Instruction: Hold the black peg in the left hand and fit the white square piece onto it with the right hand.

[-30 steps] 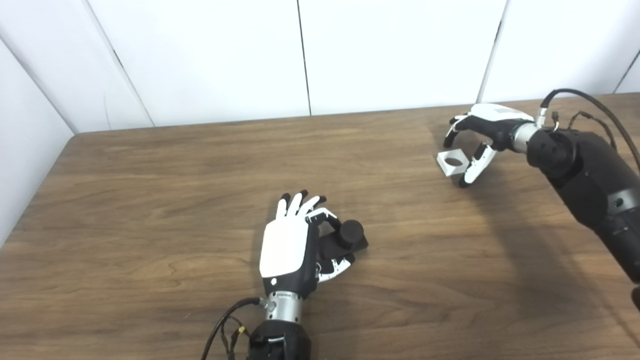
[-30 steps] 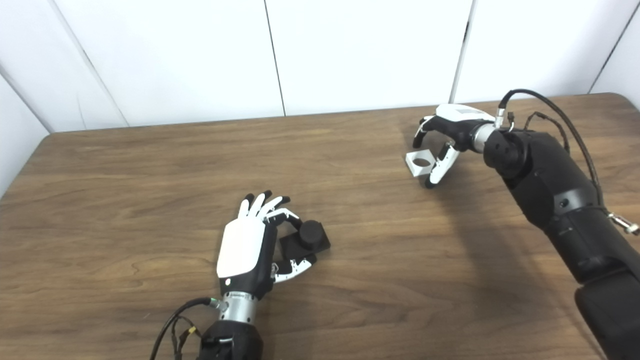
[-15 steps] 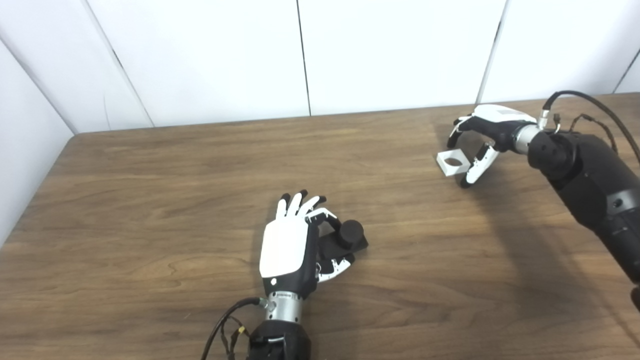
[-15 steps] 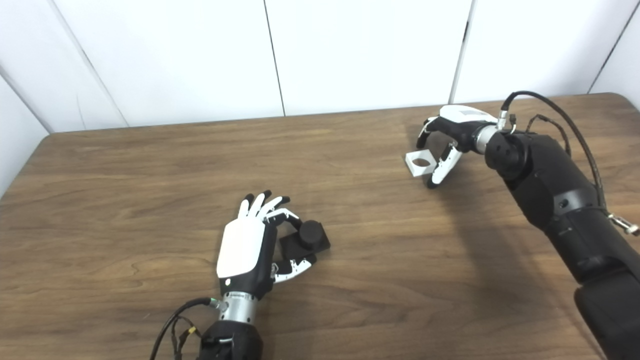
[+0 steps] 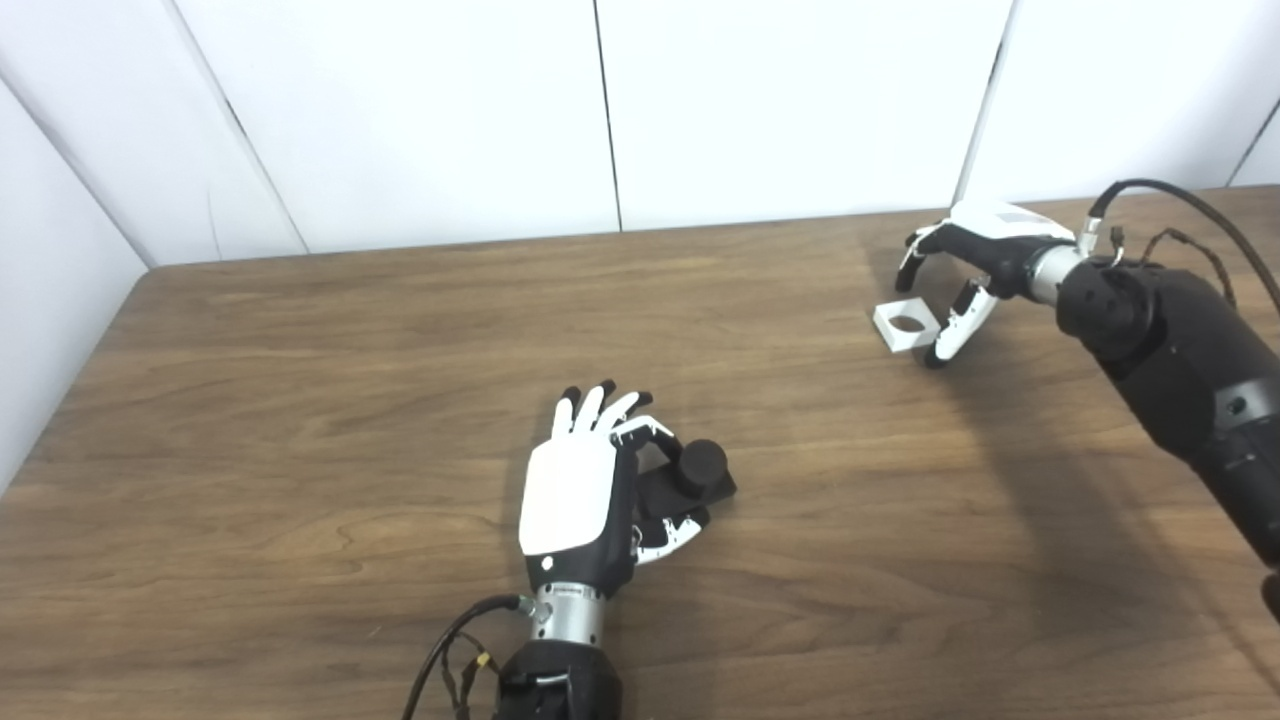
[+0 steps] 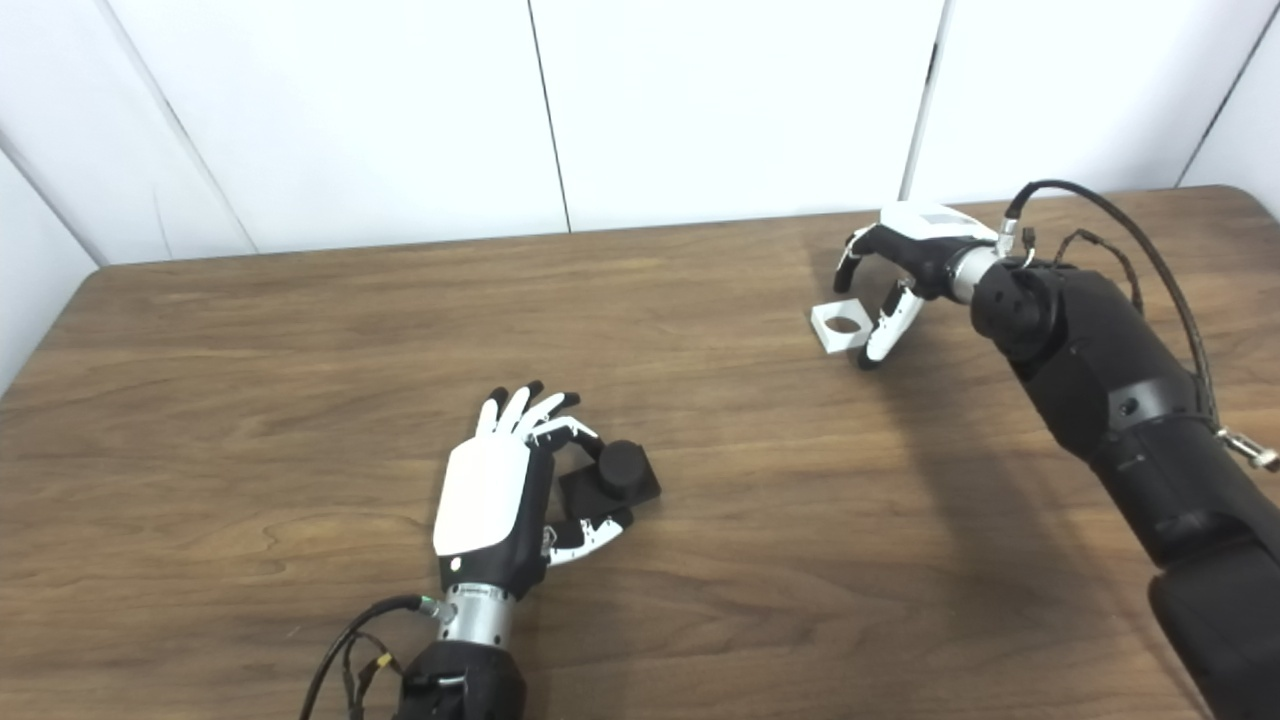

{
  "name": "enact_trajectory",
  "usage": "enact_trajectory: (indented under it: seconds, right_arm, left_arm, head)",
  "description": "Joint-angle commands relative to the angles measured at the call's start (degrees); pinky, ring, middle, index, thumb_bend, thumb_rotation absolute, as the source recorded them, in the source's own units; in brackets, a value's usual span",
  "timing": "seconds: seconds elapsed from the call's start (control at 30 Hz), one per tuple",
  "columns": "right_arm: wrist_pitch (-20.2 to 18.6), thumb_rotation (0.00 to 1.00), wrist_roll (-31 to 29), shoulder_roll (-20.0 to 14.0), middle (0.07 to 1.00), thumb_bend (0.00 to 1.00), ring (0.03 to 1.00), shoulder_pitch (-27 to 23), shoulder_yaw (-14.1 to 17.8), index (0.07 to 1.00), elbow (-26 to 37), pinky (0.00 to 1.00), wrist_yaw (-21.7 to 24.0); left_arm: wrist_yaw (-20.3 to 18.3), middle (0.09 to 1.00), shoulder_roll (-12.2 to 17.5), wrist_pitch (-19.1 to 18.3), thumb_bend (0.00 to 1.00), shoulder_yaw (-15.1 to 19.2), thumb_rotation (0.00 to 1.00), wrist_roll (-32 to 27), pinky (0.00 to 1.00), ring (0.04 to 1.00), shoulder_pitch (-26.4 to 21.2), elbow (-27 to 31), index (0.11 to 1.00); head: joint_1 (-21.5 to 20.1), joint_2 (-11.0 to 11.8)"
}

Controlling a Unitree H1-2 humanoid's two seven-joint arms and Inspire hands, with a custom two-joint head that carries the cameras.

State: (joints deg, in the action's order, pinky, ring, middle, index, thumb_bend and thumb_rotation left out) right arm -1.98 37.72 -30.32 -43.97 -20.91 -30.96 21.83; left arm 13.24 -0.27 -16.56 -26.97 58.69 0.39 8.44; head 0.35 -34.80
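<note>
Fingers [image 5: 915, 250] of our right hand [image 5: 960, 270] are arching wide over the white square piece [image 5: 905, 326], light and rigid-looking on the bench [image 5: 300, 400], best pinched at its flat sides, while our left hand [image 5: 590, 495] is cupping the black peg [image 5: 700, 470].

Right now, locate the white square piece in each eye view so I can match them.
Left eye view: white square piece lies upper right on the table, beside the right robot hand.
Right eye view: same piece, right of centre, nearer the middle.
Shared landmark: the black peg by the left robot hand.
</note>
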Motion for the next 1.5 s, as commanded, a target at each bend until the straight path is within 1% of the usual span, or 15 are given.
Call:
enact_trajectory:
  seconds: [0.0, 0.27, 0.43, 0.73, 0.97, 1.2, 1.47]
  right_arm:
    - [1.5, 0.11, -0.53, -0.66, 0.911, 0.89, 0.975, -2.22, 0.98, 0.635, 0.83, 0.92, -2.07]
    - [1.91, 0.12, -0.22, -0.56, 0.907, 0.9, 0.97, -2.25, 0.47, 0.621, 0.28, 0.91, -2.98]
    - [2.82, 0.14, -0.1, -0.72, 0.907, 0.9, 0.968, -2.46, 0.12, 0.622, -0.52, 0.91, -3.44]
    - [2.54, 0.14, -0.28, -0.44, 0.911, 0.91, 0.977, -2.52, -0.01, 0.636, -0.91, 0.97, -2.82]
    - [3.21, 0.13, -0.05, -0.22, 0.907, 0.91, 0.965, -2.47, -0.41, 0.632, -1.92, 0.92, -3.55]
    - [2.94, 0.13, -0.33, 0.3, 0.914, 0.91, 0.973, -2.39, -0.49, 0.634, -1.94, 0.92, -3.24]
    - [3.18, 0.13, -0.49, 0.54, 0.91, 0.9, 0.971, -2.53, -0.36, 0.62, -1.77, 0.92, -3.61]
  left_arm:
    - [0.51, 0.852, -1.54, 0.24, 0.51, -0.57, 0.09, 0.58, 1.0, 0.954, 0.32, -1.14, 0.489]
    - [0.89, 0.852, -1.75, 0.46, 0.51, -0.41, 0.09, 0.26, 1.0, 0.952, 0.14, -1.42, 0.489]
    - [0.78, 0.857, -1.75, 0.57, 0.51, -0.26, 0.09, -0.07, 1.0, 0.958, 0.16, -1.15, 0.489]
    - [0.29, 0.861, -1.98, 0.26, 0.51, -0.39, 0.09, 0.0, 1.0, 0.961, 0.17, -0.7, 0.489]
    - [0.11, 0.862, -1.94, 0.25, 0.51, -0.25, 0.09, -0.22, 1.0, 0.965, -0.07, -0.92, 0.489]
    - [0.5, 0.858, -1.81, 0.59, 0.51, -0.23, 0.09, -0.27, 1.0, 0.962, -0.25, -1.17, 0.489]
    - [0.27, 0.86, -1.98, 0.16, 0.51, -0.33, 0.09, 0.02, 1.0, 0.963, -0.21, -1.17, 0.489]
  head:
    - [0.11, -0.04]
    - [0.36, -0.12]
    - [0.36, -0.12]
    - [0.72, -0.16]
    - [0.72, -0.16]
    - [0.56, -0.18]
    - [0.54, -0.27]
